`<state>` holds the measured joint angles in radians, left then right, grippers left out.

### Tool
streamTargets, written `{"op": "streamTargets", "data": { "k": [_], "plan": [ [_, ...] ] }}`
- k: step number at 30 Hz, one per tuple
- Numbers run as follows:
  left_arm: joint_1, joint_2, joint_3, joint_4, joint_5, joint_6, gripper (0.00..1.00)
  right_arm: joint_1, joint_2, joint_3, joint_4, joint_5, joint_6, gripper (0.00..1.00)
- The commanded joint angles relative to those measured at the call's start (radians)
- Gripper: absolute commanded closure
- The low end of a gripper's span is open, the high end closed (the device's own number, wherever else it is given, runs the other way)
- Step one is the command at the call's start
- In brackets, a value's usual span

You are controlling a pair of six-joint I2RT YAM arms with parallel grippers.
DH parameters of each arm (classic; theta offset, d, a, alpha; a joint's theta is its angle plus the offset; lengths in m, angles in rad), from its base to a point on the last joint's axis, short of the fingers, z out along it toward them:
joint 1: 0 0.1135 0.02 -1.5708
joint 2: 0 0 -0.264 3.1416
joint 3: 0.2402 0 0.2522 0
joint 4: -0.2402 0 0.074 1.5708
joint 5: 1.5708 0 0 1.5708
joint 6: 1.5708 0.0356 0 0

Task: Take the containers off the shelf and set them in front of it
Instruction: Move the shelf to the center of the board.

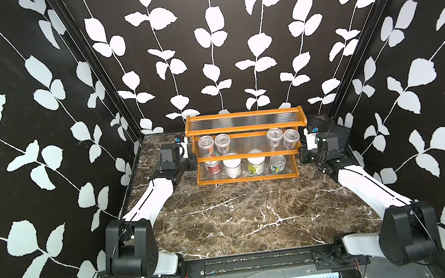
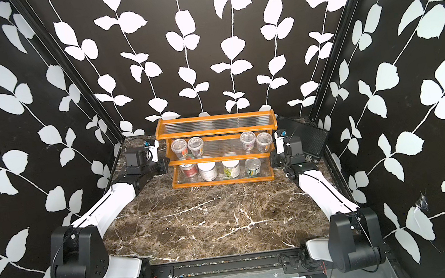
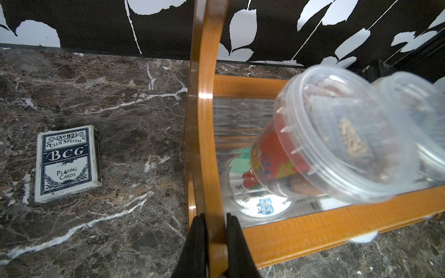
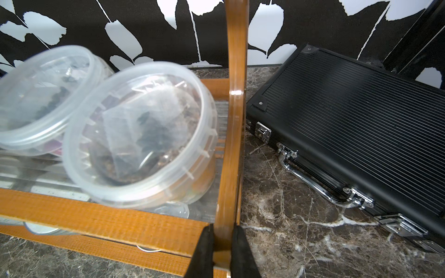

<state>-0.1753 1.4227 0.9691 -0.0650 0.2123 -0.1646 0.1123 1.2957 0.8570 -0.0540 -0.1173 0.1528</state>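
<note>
Left claw (image 3: 214,222) pinched left end panel of shelf (image 3: 206,72) | right claw (image 4: 222,232) pinched its right end panel | containers (image 1: 231,168) sat on two lower tiers

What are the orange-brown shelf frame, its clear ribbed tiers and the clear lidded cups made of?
Orange-brown shelf frame: apparently varnished wood or bamboo; glossy highlights, fine grain on the rail.
Clear ribbed tiers: probably acrylic-type plastic; transparent, parallel ridges.
Clear lidded cups: thin, slightly frosted plastic; contents show through, moulded ribs at the rim.
</note>
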Motion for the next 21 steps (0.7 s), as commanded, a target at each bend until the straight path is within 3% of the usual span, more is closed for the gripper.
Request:
{"op": "streamTargets", "data": {
  "k": [1, 15, 21],
  "plan": [
    [-0.011, -0.037, -0.014, -0.042, 0.042, 0.037, 0.87, -0.019, 0.008, 0.004, 0.044, 0.048, -0.017, 0.88],
    [-0.01, -0.094, 0.006, -0.091, -0.019, 0.066, 0.71, -0.035, -0.068, 0.01, -0.024, 0.077, -0.023, 0.72],
    [-0.01, -0.184, 0.008, -0.184, -0.041, 0.121, 0.62, -0.046, -0.163, 0.008, -0.116, 0.057, -0.057, 0.63]
  ]
}}
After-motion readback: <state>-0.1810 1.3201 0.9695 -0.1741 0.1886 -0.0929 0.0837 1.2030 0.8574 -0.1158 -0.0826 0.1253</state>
